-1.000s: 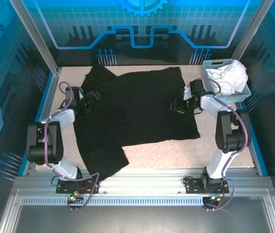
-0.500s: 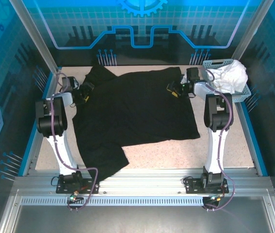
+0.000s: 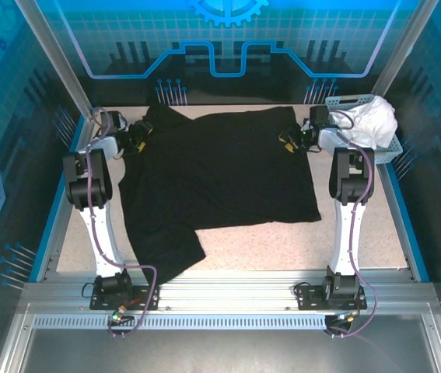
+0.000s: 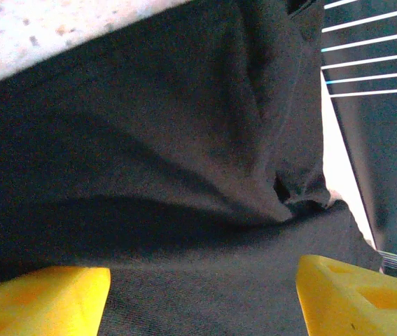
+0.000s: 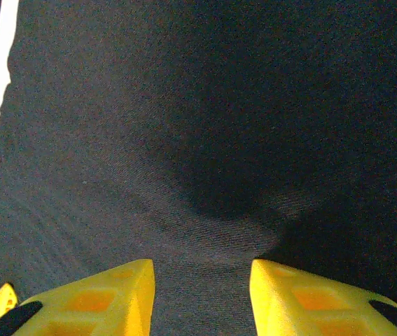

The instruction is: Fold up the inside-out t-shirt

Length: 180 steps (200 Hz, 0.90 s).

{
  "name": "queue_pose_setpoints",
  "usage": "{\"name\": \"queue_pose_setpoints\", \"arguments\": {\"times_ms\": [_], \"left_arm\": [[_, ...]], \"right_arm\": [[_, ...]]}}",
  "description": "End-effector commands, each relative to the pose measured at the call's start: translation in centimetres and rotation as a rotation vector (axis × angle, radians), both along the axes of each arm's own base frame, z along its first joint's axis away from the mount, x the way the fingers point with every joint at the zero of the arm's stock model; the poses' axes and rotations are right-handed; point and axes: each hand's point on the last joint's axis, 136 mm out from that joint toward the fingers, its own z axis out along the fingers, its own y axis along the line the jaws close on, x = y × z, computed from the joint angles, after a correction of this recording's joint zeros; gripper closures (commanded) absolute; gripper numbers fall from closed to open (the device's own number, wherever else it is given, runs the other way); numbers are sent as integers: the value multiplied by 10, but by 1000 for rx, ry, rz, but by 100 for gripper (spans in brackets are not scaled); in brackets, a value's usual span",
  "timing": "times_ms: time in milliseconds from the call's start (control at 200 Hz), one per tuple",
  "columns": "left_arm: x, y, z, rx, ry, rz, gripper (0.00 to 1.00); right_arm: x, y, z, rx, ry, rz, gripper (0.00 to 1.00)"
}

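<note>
The inside-out t-shirt [image 3: 220, 175] lies spread flat across the table, black, one sleeve hanging toward the near left edge. My left gripper [image 3: 138, 138] sits at the shirt's far left corner, jaws wide apart over black cloth [image 4: 184, 175], nothing pinched between the yellow fingers [image 4: 345, 294]. My right gripper [image 3: 288, 140] is low at the shirt's far right corner. Its yellow fingers [image 5: 303, 297] stand apart with shirt fabric [image 5: 212, 175] lying flat between and beyond them.
A pale plastic basket [image 3: 395, 148] holding a white cloth garment [image 3: 368, 120] stands at the far right, just behind the right arm. Blue walls ring the table. Bare speckled tabletop [image 3: 282, 245] lies in front of the shirt.
Both arms have stretched out from the shirt's middle sides to its far corners. The right jaws have narrowed slightly. The shirt has kept its shape.
</note>
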Motion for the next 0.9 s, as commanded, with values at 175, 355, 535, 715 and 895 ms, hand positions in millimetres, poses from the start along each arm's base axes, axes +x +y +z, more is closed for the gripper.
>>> {"name": "queue_pose_setpoints", "arguments": {"times_ms": [175,355,535,715,895], "left_arm": [[30,-40,-18,-16,77,-97,27],[40,-43,44,3,-29,-111,25],[8,-45,119,46,-189,-86,22],[-65,-69,146,64,-275,-86,21],[-142,-114,140,104,-297,-143,21]], "right_arm": [[5,-46,-18,-79,56,-38,57],[-10,-50,45,-218,-69,67,53],[-78,-42,80,-313,-146,131,49],[-170,-43,71,-427,-58,139,47],[-256,-76,56,-596,117,70,47]]}}
